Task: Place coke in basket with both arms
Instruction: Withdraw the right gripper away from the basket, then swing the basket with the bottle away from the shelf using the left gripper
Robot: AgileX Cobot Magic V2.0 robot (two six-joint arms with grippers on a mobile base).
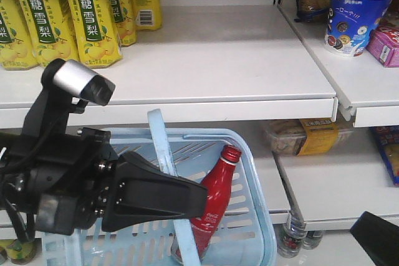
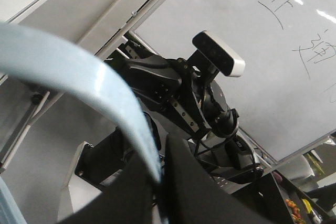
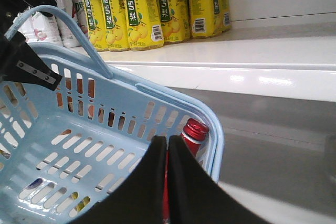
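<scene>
The slim red coke [image 1: 215, 207] with red cap leans inside the blue basket [image 1: 252, 172], whose handle [image 1: 163, 151] the left gripper [image 1: 198, 200] pinches; the right gripper [image 3: 167, 182] is closed, empty.

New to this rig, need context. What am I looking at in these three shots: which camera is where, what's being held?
It is a two-armed robot at a shop shelf. The front view looks at the shelf: the left gripper is clamped on the strap handle of the light blue basket, holding it. The coke stands leaning inside. The left wrist camera looks up along that handle. The right wrist camera shows the right gripper closed and empty, out to the right of the basket. Yellow drink bottles line the shelf.
</scene>
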